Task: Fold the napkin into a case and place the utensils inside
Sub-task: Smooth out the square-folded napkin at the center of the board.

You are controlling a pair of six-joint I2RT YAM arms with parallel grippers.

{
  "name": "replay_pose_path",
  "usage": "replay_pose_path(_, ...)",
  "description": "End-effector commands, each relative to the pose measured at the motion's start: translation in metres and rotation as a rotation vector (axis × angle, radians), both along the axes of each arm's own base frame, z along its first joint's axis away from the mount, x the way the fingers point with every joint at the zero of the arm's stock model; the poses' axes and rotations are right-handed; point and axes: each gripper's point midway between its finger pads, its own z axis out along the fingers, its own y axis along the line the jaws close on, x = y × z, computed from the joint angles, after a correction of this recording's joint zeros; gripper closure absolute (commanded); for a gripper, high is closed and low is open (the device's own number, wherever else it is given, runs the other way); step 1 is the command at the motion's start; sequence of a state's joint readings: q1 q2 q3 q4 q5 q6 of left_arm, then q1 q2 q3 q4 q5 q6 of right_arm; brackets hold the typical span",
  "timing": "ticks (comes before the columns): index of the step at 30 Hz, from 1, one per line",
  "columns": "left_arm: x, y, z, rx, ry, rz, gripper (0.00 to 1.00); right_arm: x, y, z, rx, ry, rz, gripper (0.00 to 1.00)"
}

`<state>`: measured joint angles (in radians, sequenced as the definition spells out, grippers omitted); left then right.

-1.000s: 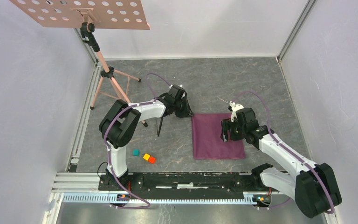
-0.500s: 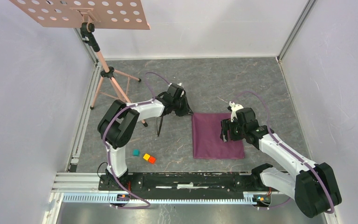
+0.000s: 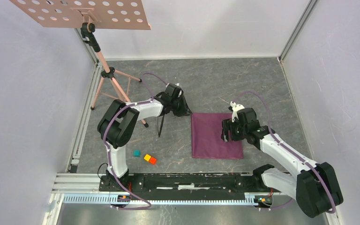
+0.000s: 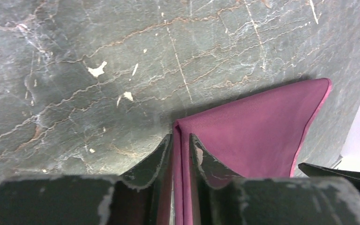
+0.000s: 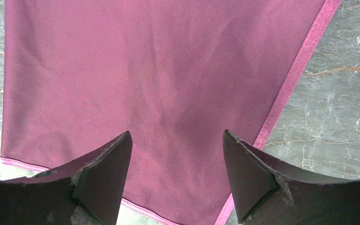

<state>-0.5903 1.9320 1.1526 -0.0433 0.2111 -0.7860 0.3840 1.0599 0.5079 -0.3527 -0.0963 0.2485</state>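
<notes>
Grey veined tabletop [image 3: 215, 75], white walls [image 3: 201, 28], plum napkin [image 3: 213, 136]

Top: looks down from high behind the near edge over the whole table [image 3: 262, 79]. Left wrist: faces, very near, the far-left corner of the napkin [image 3: 215, 136]. Right wrist: looks down, near, on its right half. Napkin shared by all.

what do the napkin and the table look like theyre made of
The napkin: woven cloth, possibly a satin-like synthetic; fine weave lines, a soft sheen and a stitched hem show.
The table: dark grey marble or a marble-print sheet, hard to tell which; pale and rusty veins, matt, with white chips.
</notes>
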Motion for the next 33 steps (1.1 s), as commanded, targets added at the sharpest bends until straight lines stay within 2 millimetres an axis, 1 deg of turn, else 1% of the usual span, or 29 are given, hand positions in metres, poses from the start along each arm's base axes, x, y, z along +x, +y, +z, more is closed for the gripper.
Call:
replay_pose_path(1, 0.003, 0.002, 0.029, 0.006, -0.066, -0.034, 0.69, 0.017, -0.001, 0.009, 0.004, -0.059, -0.029, 0.22)
replay_pose_path(4, -0.005, 0.004, 0.045, 0.001, -0.078, -0.049, 0.56, 0.036, -0.009, 0.017, 0.003, -0.097, -0.081, 0.21)
replay_pose_path(7, -0.012, 0.008, 0.06, 0.0, -0.099, -0.056, 0.53, 0.062, -0.015, 0.027, 0.017, -0.117, -0.122, 0.21)
replay_pose_path(8, -0.016, 0.005, 0.065, -0.01, -0.105, -0.068, 0.53, 0.071, -0.016, 0.03, 0.032, -0.12, -0.135, 0.22)
replay_pose_path(10, -0.024, -0.008, 0.072, -0.055, -0.107, -0.116, 0.6, 0.087, -0.016, 0.032, 0.067, -0.128, -0.15, 0.27)
replay_pose_path(12, -0.029, -0.018, 0.071, -0.079, -0.096, -0.141, 0.68, 0.101, -0.017, 0.034, 0.093, -0.121, -0.155, 0.33)
replay_pose_path(14, -0.032, -0.025, 0.064, -0.105, -0.068, -0.155, 0.74, 0.112, -0.016, 0.033, 0.12, -0.111, -0.159, 0.37)
replay_pose_path(17, -0.031, -0.027, 0.051, -0.103, -0.046, -0.154, 0.78, 0.125, -0.015, 0.032, 0.146, -0.119, -0.169, 0.41)
replay_pose_path(18, -0.029, -0.028, 0.047, -0.101, -0.045, -0.154, 0.78, 0.128, -0.016, 0.028, 0.142, -0.114, -0.173, 0.41)
replay_pose_path(20, -0.026, -0.031, 0.038, -0.095, -0.032, -0.157, 0.8, 0.131, -0.017, 0.019, 0.14, -0.085, -0.176, 0.43)
replay_pose_path(23, -0.021, -0.035, 0.021, -0.078, -0.013, -0.162, 0.81, 0.128, -0.018, 0.006, 0.146, -0.059, -0.178, 0.45)
replay_pose_path(26, -0.013, -0.026, 0.004, -0.04, -0.001, -0.135, 0.83, 0.131, -0.026, -0.008, 0.112, -0.049, -0.203, 0.45)
replay_pose_path(29, -0.003, -0.008, -0.013, 0.042, -0.007, -0.097, 0.83, 0.141, -0.036, -0.017, 0.052, -0.047, -0.218, 0.45)
replay_pose_path(31, 0.002, 0.005, -0.024, 0.098, 0.002, -0.078, 0.84, 0.149, -0.036, -0.021, 0.04, -0.061, -0.198, 0.45)
replay_pose_path(33, 0.003, 0.012, -0.029, 0.112, 0.005, -0.067, 0.85, 0.158, -0.029, -0.021, 0.057, -0.079, -0.157, 0.44)
